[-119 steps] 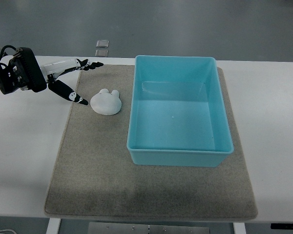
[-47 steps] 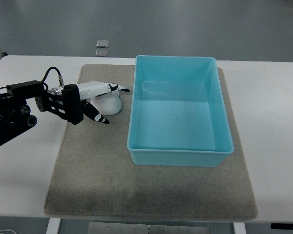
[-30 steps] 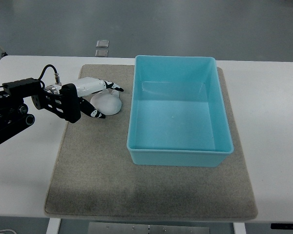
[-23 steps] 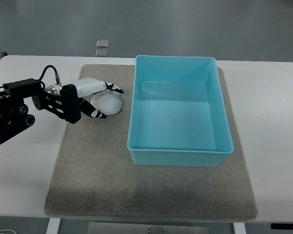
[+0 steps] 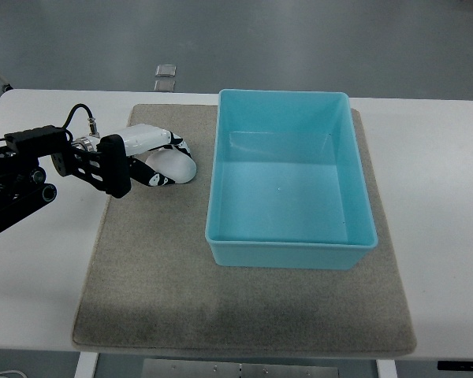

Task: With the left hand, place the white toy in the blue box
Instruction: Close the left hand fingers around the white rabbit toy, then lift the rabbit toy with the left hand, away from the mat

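A white toy (image 5: 178, 166) lies on the grey mat (image 5: 158, 276), just left of the blue box (image 5: 288, 185). My left hand (image 5: 164, 160) comes in from the left edge and sits over the toy's left side. Its white fingers with black tips are curled down around the toy, the thumb (image 5: 158, 180) at the near side. The toy rests on the mat under the hand. The blue box stands open and holds nothing.
The mat lies on a white table (image 5: 433, 189). Two small clear squares (image 5: 165, 77) lie at the table's far edge, behind the mat. The black forearm with its cable (image 5: 31, 169) stretches over the table's left side.
The left hand came down onto the toy. In the last half second its fingers curled down from stretched to wrapped around the toy.
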